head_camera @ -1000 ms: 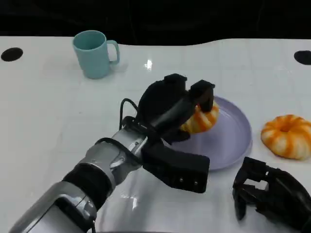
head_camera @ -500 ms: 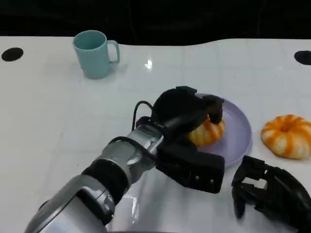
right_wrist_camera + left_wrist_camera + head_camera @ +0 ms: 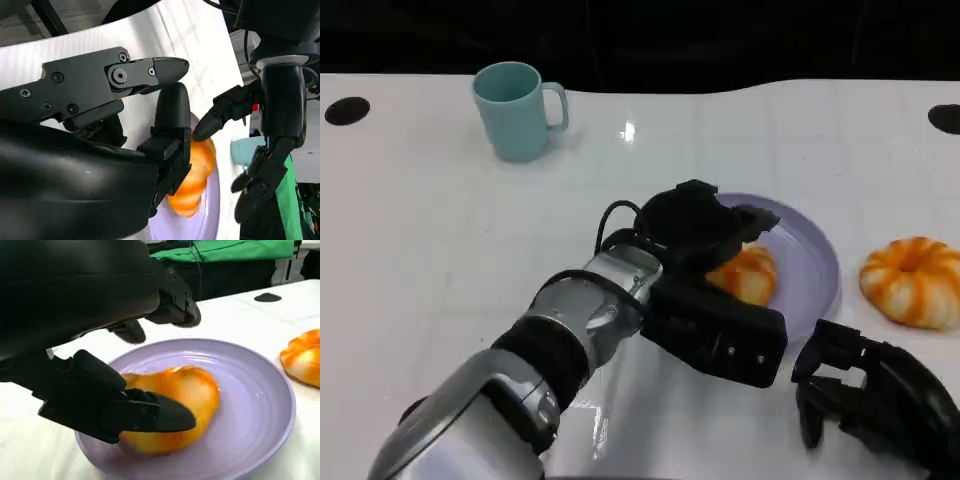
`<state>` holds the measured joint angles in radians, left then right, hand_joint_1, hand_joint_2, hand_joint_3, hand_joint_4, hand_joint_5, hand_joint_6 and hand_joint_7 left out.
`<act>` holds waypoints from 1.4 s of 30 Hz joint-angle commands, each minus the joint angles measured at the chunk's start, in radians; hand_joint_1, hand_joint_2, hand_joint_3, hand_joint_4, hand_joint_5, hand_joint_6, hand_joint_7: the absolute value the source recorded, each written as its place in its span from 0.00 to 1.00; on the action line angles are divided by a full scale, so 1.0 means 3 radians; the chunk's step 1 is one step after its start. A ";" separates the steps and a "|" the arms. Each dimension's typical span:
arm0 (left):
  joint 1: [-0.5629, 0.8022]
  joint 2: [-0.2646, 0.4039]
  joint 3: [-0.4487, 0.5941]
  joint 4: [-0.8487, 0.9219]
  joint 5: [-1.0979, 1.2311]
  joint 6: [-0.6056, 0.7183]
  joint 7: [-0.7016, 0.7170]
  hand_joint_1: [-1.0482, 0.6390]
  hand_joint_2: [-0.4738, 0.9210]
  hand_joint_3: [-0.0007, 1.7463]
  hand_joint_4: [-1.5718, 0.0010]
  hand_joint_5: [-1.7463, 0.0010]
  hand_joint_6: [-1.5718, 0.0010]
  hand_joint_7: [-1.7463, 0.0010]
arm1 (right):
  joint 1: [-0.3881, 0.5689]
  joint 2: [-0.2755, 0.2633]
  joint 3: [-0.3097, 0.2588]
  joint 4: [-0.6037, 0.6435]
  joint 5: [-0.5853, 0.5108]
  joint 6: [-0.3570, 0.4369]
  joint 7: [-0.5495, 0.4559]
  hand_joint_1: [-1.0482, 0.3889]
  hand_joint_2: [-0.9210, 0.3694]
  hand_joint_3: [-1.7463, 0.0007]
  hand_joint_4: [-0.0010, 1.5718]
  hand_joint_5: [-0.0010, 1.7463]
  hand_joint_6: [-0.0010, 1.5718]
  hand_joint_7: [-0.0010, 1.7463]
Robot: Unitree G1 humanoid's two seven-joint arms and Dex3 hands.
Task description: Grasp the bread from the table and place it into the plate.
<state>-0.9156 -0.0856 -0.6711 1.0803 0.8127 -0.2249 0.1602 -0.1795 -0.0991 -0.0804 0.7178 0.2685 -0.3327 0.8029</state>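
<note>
The plate (image 3: 815, 270) now has the bread (image 3: 745, 275) resting on its floor, so the placing looks all but done — what's left is for the left hand (image 3: 705, 235) to pull away. Its fingers are around the bread, but open. A second ago the bread was lifted over the near rim; it's lower now. The right hand (image 3: 870, 395) rests curled, holding nothing.

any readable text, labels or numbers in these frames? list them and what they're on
None readable in any view.
Mug: plain teal, no print.
Plate: plain lilac, no mark.
Bread on the plate and second bread on the table: no label.
Left hand and right hand: black shells with screws, no lettering visible.
</note>
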 commanded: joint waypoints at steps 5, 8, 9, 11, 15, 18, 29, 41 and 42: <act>-0.0044 0.0103 -0.0084 -0.0116 0.0030 0.0044 -0.0088 0.06 1.00 0.34 1.00 0.92 0.92 0.99 | 0.0067 -0.0057 0.0005 0.0038 -0.0035 0.0039 -0.0023 0.32 0.00 0.88 0.47 1.00 0.45 0.82; 0.0011 0.0178 -0.0052 -0.0233 -0.0015 0.0015 -0.0130 0.06 1.00 0.33 1.00 0.92 0.92 0.99 | 0.0069 -0.0070 0.0011 0.0021 -0.0050 0.0076 -0.0053 0.31 0.00 0.88 0.47 1.00 0.45 0.82; 0.0025 0.0200 -0.0045 -0.0270 -0.0028 0.0017 -0.0158 0.06 1.00 0.33 1.00 0.92 0.92 0.99 | 0.0070 -0.0073 0.0014 0.0017 -0.0051 0.0080 -0.0057 0.31 0.00 0.88 0.46 1.00 0.45 0.82; 0.0077 0.0258 -0.0019 -0.0363 -0.0065 0.0008 -0.0191 0.06 1.00 0.34 1.00 0.93 0.92 0.99 | 0.0058 -0.0074 0.0009 0.0040 -0.0030 0.0066 -0.0030 0.31 0.00 0.88 0.46 1.00 0.45 0.82; 0.0311 0.0456 0.0150 -0.0642 -0.0278 -0.0169 -0.0245 0.08 1.00 0.32 0.99 0.88 0.91 0.98 | 0.0021 -0.0065 -0.0021 0.0135 0.0018 0.0022 0.0042 0.32 0.00 0.88 0.46 1.00 0.45 0.82; 0.0403 0.0522 0.0214 -0.0765 -0.0361 -0.0230 -0.0306 0.08 1.00 0.31 1.00 0.85 0.91 0.98 | 0.0005 -0.0063 -0.0033 0.0179 0.0020 -0.0007 0.0065 0.33 0.00 0.88 0.46 1.00 0.45 0.82; 0.1258 0.0689 0.1039 -0.1369 -0.1747 -0.1222 -0.0803 0.19 1.00 0.25 0.91 0.62 0.76 0.92 | -0.0070 -0.0051 -0.0105 0.0353 0.0081 -0.0049 0.0201 0.34 0.00 0.88 0.44 1.00 0.41 0.86; 0.2248 0.0566 0.1667 -0.2448 -0.3684 -0.0537 -0.2124 0.20 1.00 0.25 0.69 0.12 0.66 0.30 | -0.0042 -0.0068 -0.0060 0.0264 0.0002 -0.0043 0.0107 0.32 0.00 0.88 0.46 1.00 0.43 0.85; 0.2260 0.0558 0.1688 -0.2481 -0.3684 -0.0496 -0.2146 0.20 1.00 0.25 0.69 0.12 0.66 0.29 | -0.0040 -0.0067 -0.0061 0.0258 -0.0001 -0.0038 0.0104 0.32 0.00 0.88 0.46 1.00 0.43 0.85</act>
<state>-0.2515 0.0753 -0.1887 0.3827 -0.2666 -0.4126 -0.4560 -0.2166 -0.1051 -0.1008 0.7970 0.2759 -0.3650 0.8436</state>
